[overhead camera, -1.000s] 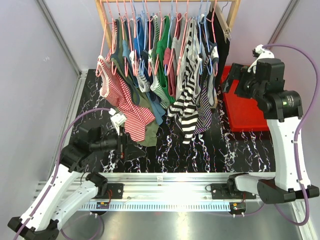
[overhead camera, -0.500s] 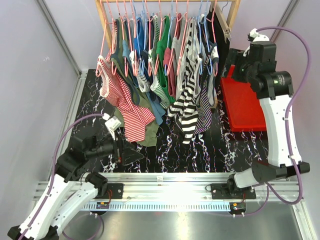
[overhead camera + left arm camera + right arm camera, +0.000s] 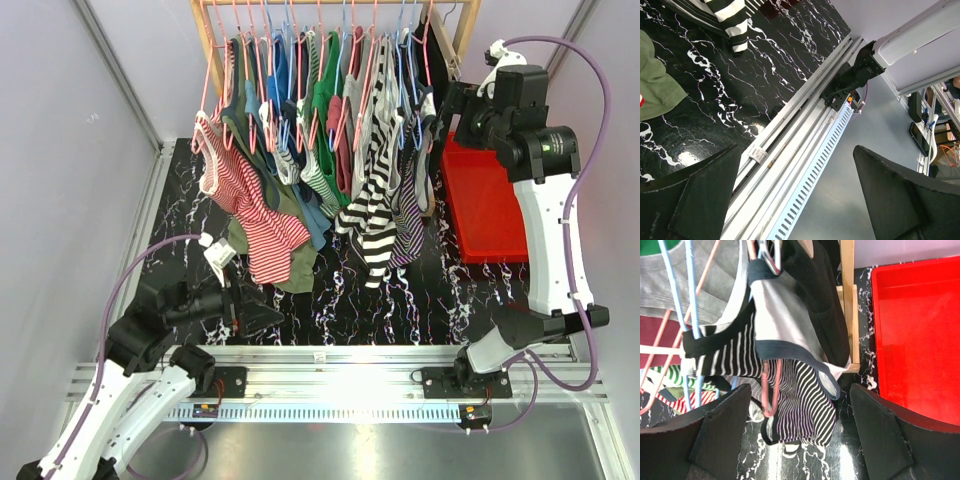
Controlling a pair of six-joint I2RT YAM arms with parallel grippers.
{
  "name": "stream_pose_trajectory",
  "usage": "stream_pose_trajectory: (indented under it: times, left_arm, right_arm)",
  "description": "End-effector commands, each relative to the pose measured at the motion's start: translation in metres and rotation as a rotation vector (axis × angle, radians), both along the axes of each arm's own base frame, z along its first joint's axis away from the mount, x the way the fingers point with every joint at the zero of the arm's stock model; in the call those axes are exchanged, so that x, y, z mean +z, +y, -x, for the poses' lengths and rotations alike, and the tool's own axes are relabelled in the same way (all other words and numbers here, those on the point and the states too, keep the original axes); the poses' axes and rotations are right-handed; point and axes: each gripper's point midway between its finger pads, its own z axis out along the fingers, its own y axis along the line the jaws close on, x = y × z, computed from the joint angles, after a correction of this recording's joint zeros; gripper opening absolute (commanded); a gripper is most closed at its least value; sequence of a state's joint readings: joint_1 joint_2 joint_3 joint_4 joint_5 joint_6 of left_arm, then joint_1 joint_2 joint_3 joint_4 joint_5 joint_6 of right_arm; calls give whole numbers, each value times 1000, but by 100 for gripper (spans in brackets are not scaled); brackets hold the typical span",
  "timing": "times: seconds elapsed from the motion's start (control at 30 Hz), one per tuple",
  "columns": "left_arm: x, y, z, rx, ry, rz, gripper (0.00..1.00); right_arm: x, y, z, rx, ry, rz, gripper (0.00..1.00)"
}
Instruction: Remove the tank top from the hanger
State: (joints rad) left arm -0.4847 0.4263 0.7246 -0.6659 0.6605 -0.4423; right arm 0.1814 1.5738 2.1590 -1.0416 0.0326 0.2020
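Several tank tops hang on pink and blue hangers on a wooden rack (image 3: 466,40) at the back. At its right end hang a black top (image 3: 826,305), a white top with navy trim (image 3: 785,320) and a purple-striped top (image 3: 807,405) on a pink hanger (image 3: 769,395). My right gripper (image 3: 447,108) is open and empty, raised just right of these tops; in the right wrist view (image 3: 800,440) its fingers frame the striped top from above without touching it. My left gripper (image 3: 252,312) is open and empty, well above the table in front of the red-striped top (image 3: 250,205).
A red tray (image 3: 490,210) lies right of the rack on the black marbled table (image 3: 400,290). An olive top (image 3: 655,85) hangs down to the table near my left gripper. The aluminium rail (image 3: 330,360) runs along the near edge. Walls close both sides.
My right arm has risen and swung back and left, bringing its gripper up to the rack's right end. My left arm has drawn back a little toward the near left.
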Motion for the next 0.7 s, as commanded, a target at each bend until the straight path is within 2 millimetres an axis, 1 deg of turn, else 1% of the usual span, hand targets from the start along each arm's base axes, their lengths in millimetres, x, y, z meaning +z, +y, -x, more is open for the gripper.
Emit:
stream_pose_trajectory:
  times: [0.0, 0.03, 0.07, 0.13, 0.2, 0.3, 0.33, 0.47, 0.57, 0.6, 0.67]
  left_arm:
    - [0, 0, 4, -1, -5, 15, 99]
    - [-3, 0, 3, 0, 3, 14, 99]
    - [-3, 0, 2, 3, -1, 21, 99]
    - [-7, -1, 2, 1, 9, 21, 99]
    - [-5, -3, 1, 0, 11, 30, 99]
    - [-6, -2, 1, 6, 11, 29, 99]
    - [-6, -1, 1, 8, 8, 28, 99]
    - [-10, 1, 3, 20, 19, 27, 99]
    - [-12, 3, 5, 28, 16, 31, 99]
    - [-12, 3, 5, 31, 17, 32, 99]
    - [-13, 3, 5, 35, 23, 37, 99]
  right_arm:
    - [26, 4, 8, 23, -81, -10, 89]
    - [21, 2, 8, 18, -77, -7, 89]
    - [27, 1, 13, 16, -96, -6, 89]
    - [27, 2, 10, 21, -102, -8, 90]
    - [22, 8, 5, 41, -81, -16, 89]
    - [19, 11, -5, 38, -74, -29, 85]
    - [16, 16, -8, 60, -65, -42, 81]
    - [14, 23, -18, 68, -46, -68, 73]
    - [16, 29, -23, 87, -48, -84, 72]
    - [19, 31, -25, 90, -61, -90, 72]
    - [16, 33, -29, 90, -50, -91, 72]
